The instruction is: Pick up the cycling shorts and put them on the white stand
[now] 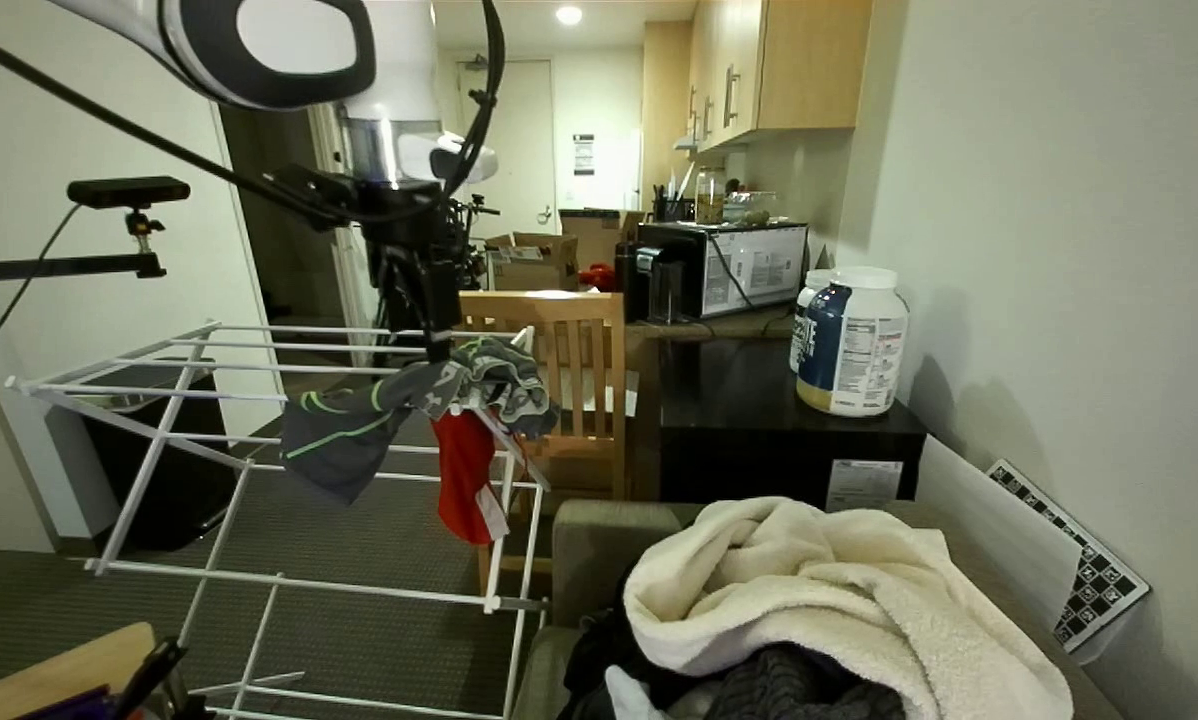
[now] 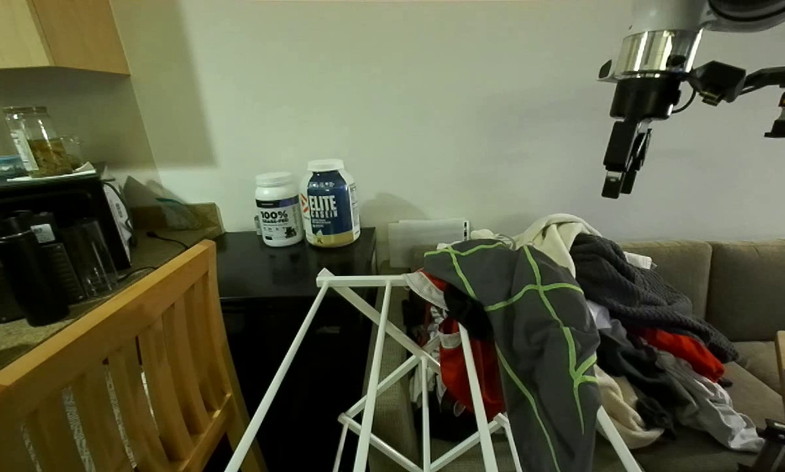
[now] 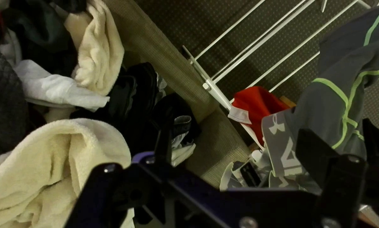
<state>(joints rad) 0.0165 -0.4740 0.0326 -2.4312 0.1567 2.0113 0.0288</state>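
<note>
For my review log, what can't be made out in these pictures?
Shorts: lower end cut off by the bottom edge in an exterior view; partly covered by the jaws in the wrist view.
Red cloth: partly hidden behind the shorts in an exterior view.
Stand: legs cut off by the bottom edge in both exterior views.
Notice: text too small to read in an exterior view.

You have a fluffy cream blanket heaped on the couch, touching a dark knitted piece of clothing. A white tub and a blue tub marked Elite stand side by side on the black surface. A glass jar sits on the microwave. You also see a wooden chair, cardboard boxes, and a red cloth hanging down.
</note>
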